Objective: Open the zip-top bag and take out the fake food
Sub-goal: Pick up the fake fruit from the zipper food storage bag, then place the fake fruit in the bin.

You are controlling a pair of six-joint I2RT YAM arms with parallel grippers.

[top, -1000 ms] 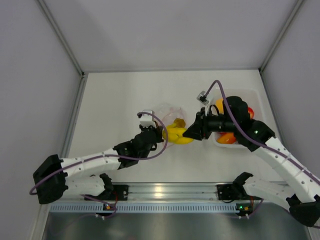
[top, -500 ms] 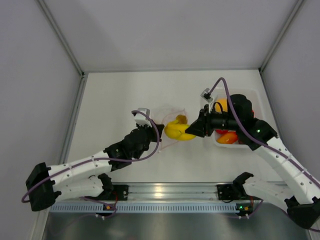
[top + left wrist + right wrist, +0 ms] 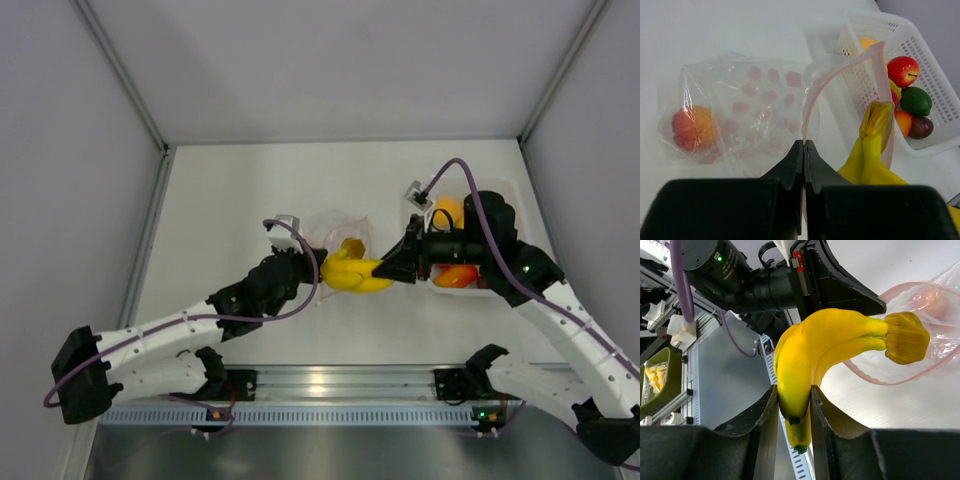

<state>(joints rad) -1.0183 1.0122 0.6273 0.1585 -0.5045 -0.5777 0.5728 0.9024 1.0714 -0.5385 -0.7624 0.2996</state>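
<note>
Two robot arms meet near the middle of the white desk (image 3: 230, 190). The left fingers (image 3: 796, 159) are pinched tight together on the pink strip at the mouth of the bag (image 3: 755, 95). The bag is clear and crinkly with pink dots on it. It lies on the desk, and its mouth stands open in a big loop. One peach (image 3: 692, 127) sits inside the bag, down at the closed end, far from the mouth.

The right fingers (image 3: 769, 407) are squeezing a bunch of yellow bananas (image 3: 830, 340) near the bottom tips, one finger on each side. The bananas stick out from those fingers, and the brown-yellow stalk end points toward the mouth of the bag. Seen from above, the bananas are right between the two sets of fingers, just beside the bag's opening. I cannot tell if the stalk is inside the loop or only in front of it.

A white basket (image 3: 875, 22) full of little holes stands on the desk to the right of the bag, near the right arm. Some more toy food lies in it: a red apple (image 3: 903, 71), a green lime (image 3: 915, 101), a dark purple piece (image 3: 921, 127) and an orange (image 3: 866, 44) at the far end.
</note>
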